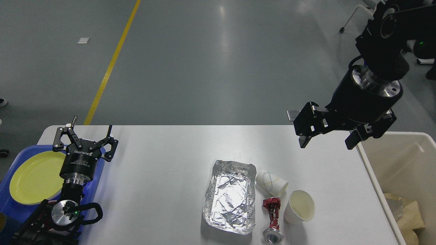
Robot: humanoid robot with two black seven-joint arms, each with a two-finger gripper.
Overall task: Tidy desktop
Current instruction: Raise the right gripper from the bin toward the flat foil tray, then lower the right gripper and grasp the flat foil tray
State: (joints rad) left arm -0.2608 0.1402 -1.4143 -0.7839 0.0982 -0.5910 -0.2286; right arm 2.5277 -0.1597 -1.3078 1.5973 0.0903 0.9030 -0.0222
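The white rectangular desktop (163, 177) fills the lower frame. Right gripper (327, 134), upper right, spread empty, should descend squarely over the foil tray; left gripper (87, 136) idles open.

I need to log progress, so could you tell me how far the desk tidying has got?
Partly done: some rubbish lies in the bin. Nothing in hand: the right gripper is open above the desktop, the left gripper open by the tray. Left: foil tray, two cups, can.
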